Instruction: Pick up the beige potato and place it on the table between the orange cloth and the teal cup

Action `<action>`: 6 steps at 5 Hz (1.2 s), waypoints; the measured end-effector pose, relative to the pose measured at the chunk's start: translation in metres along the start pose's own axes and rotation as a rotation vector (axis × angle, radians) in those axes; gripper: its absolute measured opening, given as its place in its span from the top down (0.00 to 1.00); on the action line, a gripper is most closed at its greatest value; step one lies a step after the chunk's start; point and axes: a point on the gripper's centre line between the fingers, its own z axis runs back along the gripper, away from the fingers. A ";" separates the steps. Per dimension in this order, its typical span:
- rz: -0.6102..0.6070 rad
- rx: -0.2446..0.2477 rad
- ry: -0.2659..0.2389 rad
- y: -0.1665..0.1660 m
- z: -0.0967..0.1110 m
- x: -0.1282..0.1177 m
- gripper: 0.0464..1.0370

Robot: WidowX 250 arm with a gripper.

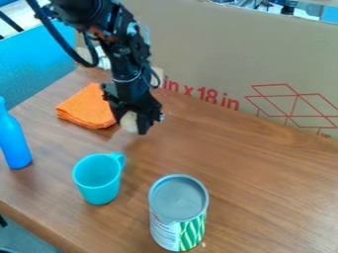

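My gripper (pixel 131 123) hangs low over the wooden table (pixel 251 168), left of the middle and in front of the cardboard. A small pale, rounded object (pixel 129 121) is held between its fingers. Just to the left lies a folded orange cloth (pixel 89 106). Nearer the camera stands an upright turquoise cup (pixel 98 179), its handle towards the back right. A can (pixel 178 210) with a grey lid and a white and green label stands upright at the front. Whether the pale object touches the table, I cannot tell.
A blue bottle (pixel 13 141) stands at the left edge. A large cardboard panel (pixel 244 54) with red print forms a wall along the back. Behind the cloth, at the upper left, is a bright blue surface (pixel 36 62).
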 end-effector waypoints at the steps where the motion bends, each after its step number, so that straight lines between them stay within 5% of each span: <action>1: 0.010 0.002 0.045 -0.001 -0.013 -0.010 0.38; 2: 0.028 -0.014 0.052 0.000 -0.014 -0.012 0.34; 3: 0.042 -0.028 0.073 -0.001 -0.014 -0.016 0.06; 4: 0.073 -0.031 0.044 0.004 -0.005 -0.015 0.03; 5: 0.067 -0.009 -0.087 0.011 0.039 -0.003 0.04; 6: 0.037 -0.006 -0.108 0.008 0.070 -0.014 0.04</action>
